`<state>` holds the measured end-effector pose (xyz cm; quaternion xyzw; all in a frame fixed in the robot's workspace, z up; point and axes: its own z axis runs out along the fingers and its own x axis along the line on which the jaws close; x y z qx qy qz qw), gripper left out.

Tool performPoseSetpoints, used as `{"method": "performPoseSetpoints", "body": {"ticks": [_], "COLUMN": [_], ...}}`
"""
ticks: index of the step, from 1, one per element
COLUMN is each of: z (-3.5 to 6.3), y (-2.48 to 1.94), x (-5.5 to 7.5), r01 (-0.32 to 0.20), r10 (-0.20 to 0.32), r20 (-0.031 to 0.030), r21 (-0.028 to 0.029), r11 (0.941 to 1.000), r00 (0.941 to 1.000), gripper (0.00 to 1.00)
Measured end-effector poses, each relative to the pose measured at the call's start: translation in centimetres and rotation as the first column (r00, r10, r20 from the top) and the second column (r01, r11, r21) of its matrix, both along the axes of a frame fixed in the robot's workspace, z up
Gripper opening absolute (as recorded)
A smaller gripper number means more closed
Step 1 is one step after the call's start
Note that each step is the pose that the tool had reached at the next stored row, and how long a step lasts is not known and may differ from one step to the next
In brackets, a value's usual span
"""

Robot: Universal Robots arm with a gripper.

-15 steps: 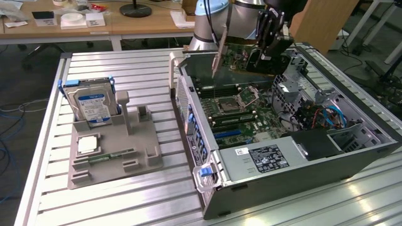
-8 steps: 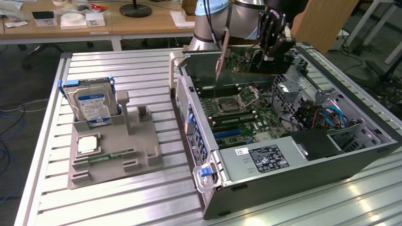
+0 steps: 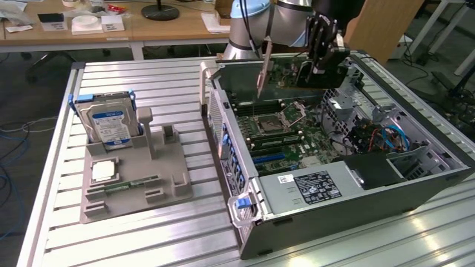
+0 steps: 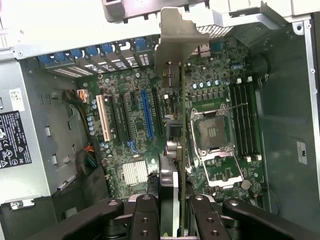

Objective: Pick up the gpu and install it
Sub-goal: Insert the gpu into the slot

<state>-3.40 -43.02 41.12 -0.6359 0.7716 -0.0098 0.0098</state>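
Exterior view: the hand (image 3: pixel 324 67) hangs over the open computer case (image 3: pixel 415 189), its black fingers clamped on the gpu (image 3: pixel 290 78). The card is held on edge above the motherboard (image 3: pixel 282 139), raised clear of it, with its bracket end towards the exterior view's left. The case lies on its side on the slatted tabletop (image 3: pixel 133 83), and a labelled power supply (image 3: pixel 312 186) sits at its near end. On the exterior view's left, well apart from the case, a grey holder (image 3: pixel 171 178) carries an upright hard drive (image 3: pixel 108 125) and a memory stick (image 3: pixel 133 185) lying flat.

Wrist view: the two fingers (image 4: pixel 145 215) close from either side on the gpu (image 4: pixel 172 130), which is seen edge-on and runs away from the hand (image 4: pixel 173 200) to its silver bracket (image 4: pixel 172 45). Beneath it lies the motherboard (image 4: pixel 130 115). The card's line falls between a blue slot (image 4: pixel 146 112) on one side and the processor socket (image 4: pixel 212 132) on the other. A white slot (image 4: pixel 102 117) sits beyond the blue one, and the memory slots (image 4: pixel 245 117) lie past the socket.
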Motion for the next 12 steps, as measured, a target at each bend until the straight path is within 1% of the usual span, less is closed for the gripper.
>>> {"method": "performPoseSetpoints", "body": {"ticks": [5,11,12], "z": [-0.17,-0.39,-0.47], "y": [0.0,0.0,-0.03], "x": [0.0,0.0,-0.01], "r01": [-0.011,-0.017,-0.018], "r10": [0.011,0.017,0.018], "r20": [0.0,0.0019,0.002], "r21": [0.0,0.0,0.0011], "r11": [0.9999,0.9999,0.9998], "r00": [0.9999,0.9998,0.9998], "gripper": [0.28,0.28,0.28]}}
